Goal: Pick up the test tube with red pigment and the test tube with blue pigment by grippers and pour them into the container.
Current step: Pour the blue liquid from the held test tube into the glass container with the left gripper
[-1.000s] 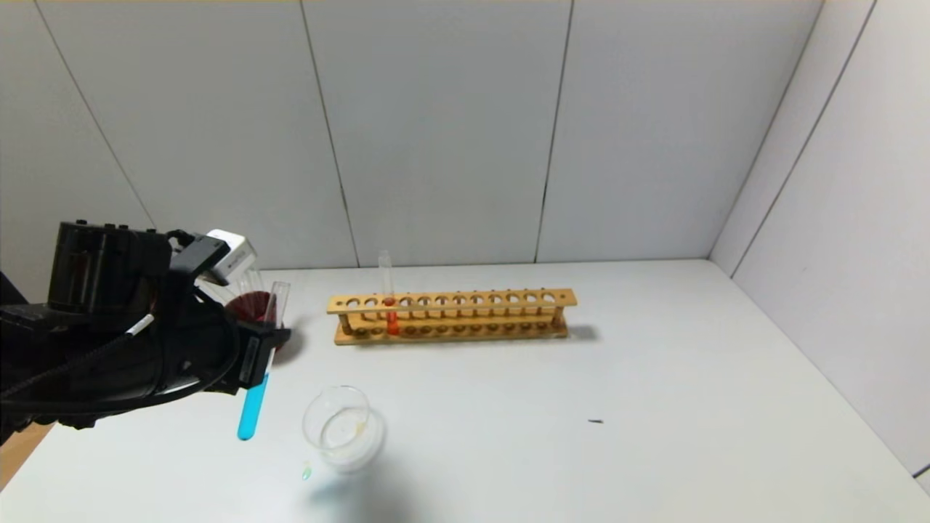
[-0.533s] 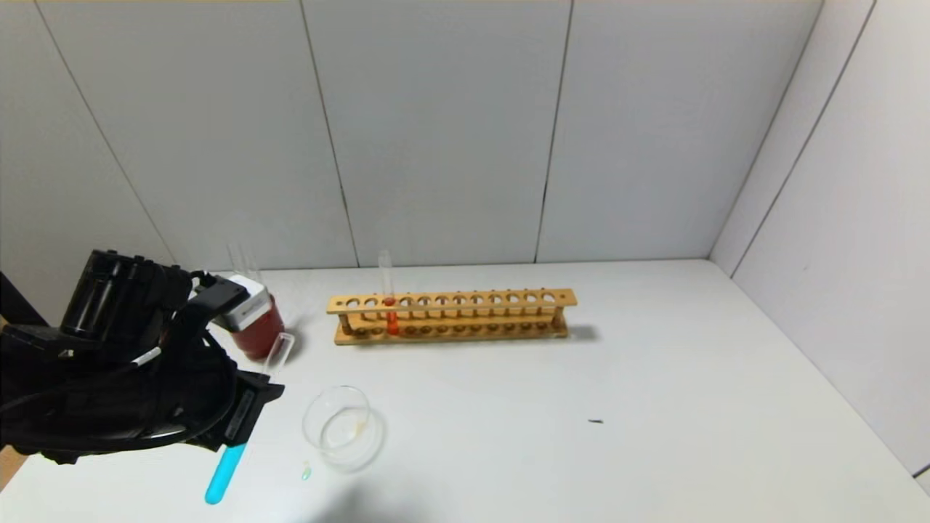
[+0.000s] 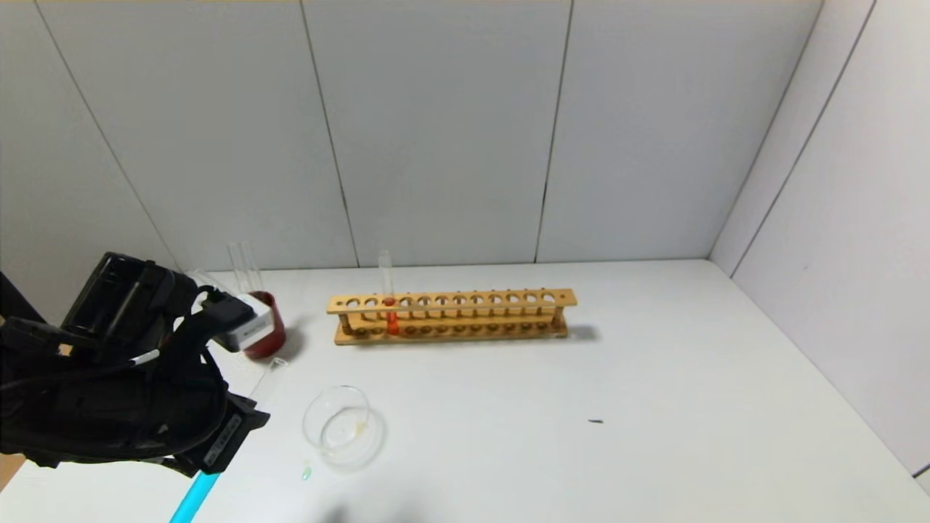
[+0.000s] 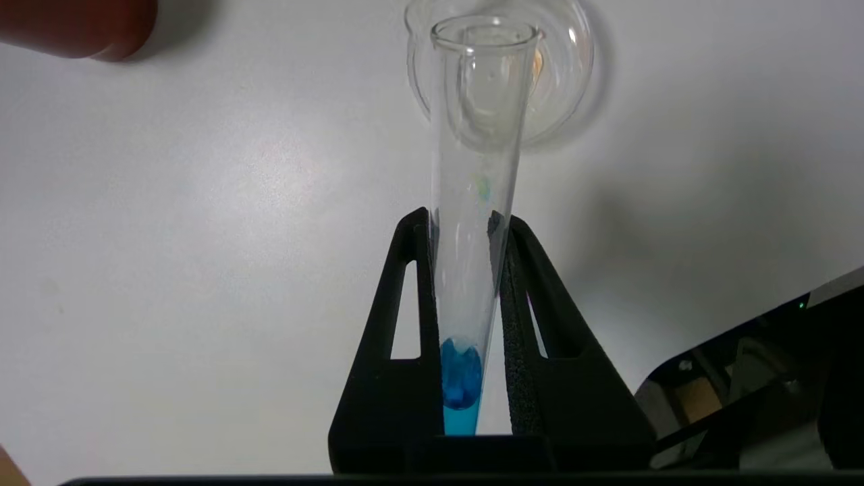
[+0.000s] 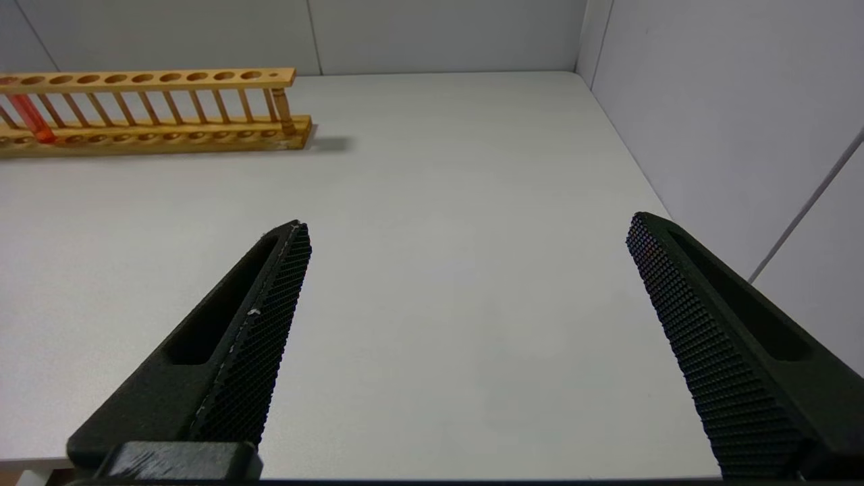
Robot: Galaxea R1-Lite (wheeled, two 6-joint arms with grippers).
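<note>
My left gripper (image 3: 236,430) hangs low at the table's near left, shut on the test tube with blue pigment (image 4: 472,169). The tube is tilted. Its blue-filled bottom (image 3: 192,501) points toward me and down, and its open mouth (image 3: 276,365) leans toward the container (image 3: 341,428), a clear glass dish just to the right. In the left wrist view the tube's mouth overlaps the container's rim (image 4: 574,61). The test tube with red pigment (image 3: 391,314) stands upright in the wooden rack (image 3: 465,299). My right gripper (image 5: 466,229) is open above bare table and holds nothing.
A dark red cup (image 3: 267,338) with clear empty tubes (image 3: 243,265) stands behind the left arm. A small teal droplet (image 3: 306,473) lies on the table near the dish. Walls close the table at the back and right.
The left gripper has sunk and drawn back toward the near left corner. The blue tube has tilted further, its filled end dropping toward the frame's bottom edge.
</note>
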